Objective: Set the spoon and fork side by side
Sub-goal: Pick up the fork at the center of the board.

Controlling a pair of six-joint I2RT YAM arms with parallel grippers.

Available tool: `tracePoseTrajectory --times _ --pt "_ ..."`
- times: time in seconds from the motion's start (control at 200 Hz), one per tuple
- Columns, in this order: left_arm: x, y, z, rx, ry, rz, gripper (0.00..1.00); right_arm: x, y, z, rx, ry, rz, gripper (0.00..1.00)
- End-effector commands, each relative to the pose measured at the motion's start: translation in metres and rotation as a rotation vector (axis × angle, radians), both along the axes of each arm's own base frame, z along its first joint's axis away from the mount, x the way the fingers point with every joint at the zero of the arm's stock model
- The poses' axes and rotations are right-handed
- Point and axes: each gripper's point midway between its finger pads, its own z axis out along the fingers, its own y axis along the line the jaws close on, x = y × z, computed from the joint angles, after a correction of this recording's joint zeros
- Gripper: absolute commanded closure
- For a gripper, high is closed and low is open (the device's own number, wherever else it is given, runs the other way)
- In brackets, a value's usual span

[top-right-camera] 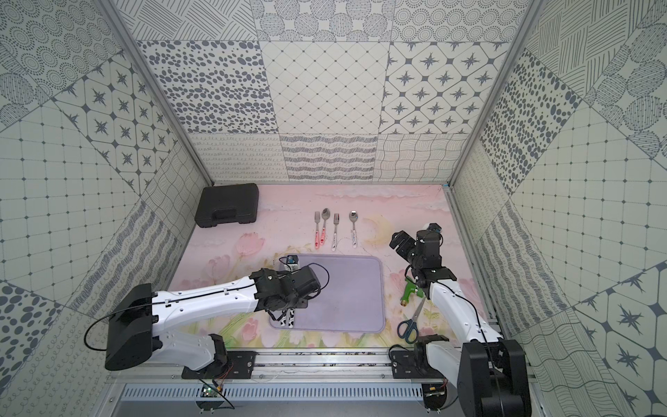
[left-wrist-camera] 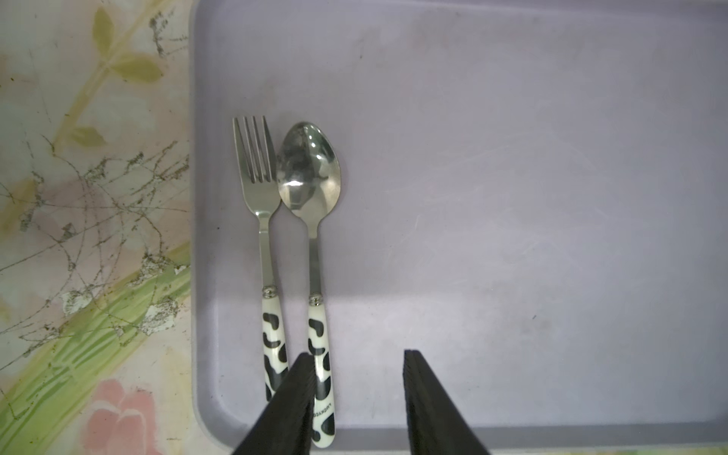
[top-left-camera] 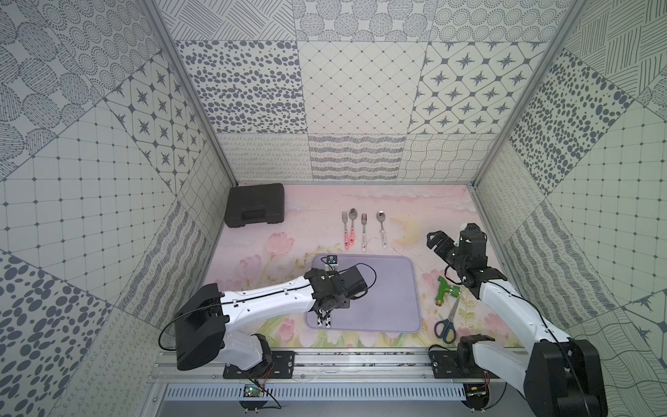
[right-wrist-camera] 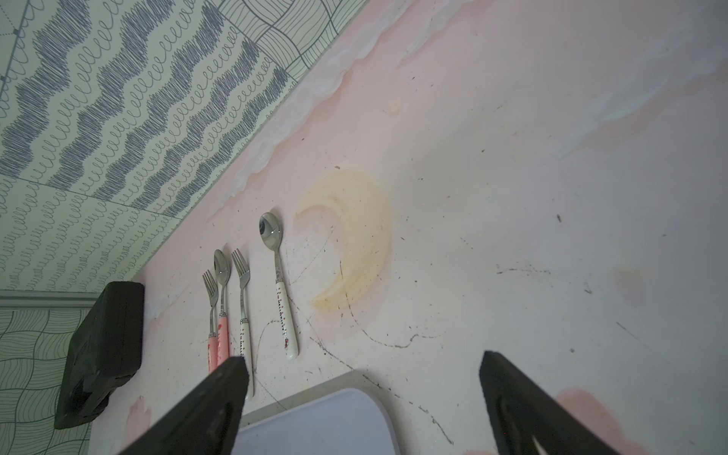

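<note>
Hovering over tray (left-wrist-camera: 512,157), our L claw (left-wrist-camera: 356,354) is part-open, empty; spoon (left-wrist-camera: 309,173) & fork (left-wrist-camera: 258,165) lie side by side by tray's edge. Risk: finger (left-wrist-camera: 291,394) overlaps spoon handle, so we could nudge it lifting off. R claw (right-wrist-camera: 362,358) wide, empty.

The fork (left-wrist-camera: 270,244) and spoon (left-wrist-camera: 311,177) are occupying only the left edge of the tray (left-wrist-camera: 512,197), leaving its broad remainder passable, while a cutlery row (top-left-camera: 363,231) and black case (top-left-camera: 254,205) are blocking the far mat (top-left-camera: 314,224), and scissors (top-left-camera: 452,313) and a green tool (top-left-camera: 444,290) are crowding its right.
</note>
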Motion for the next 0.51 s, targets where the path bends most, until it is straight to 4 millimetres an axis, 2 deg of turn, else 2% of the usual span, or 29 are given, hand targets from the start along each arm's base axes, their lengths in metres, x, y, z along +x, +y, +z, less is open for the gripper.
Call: tracePoseTrajectory --times 0.0,0.29,0.5 --pt "0.02 0.008 0.015 0.053 -0.029 -0.043 0.59 0.004 0.002 0.006 0.013 -0.029 0.002 0.03" --pt "0.073 -0.001 0.021 -0.005 -0.032 -0.049 0.57 0.005 0.003 0.004 0.013 -0.021 0.003 0.03" --pt "0.114 -0.007 0.016 -0.023 -0.013 -0.053 0.57 0.005 0.003 0.002 0.012 -0.015 0.004 0.03"
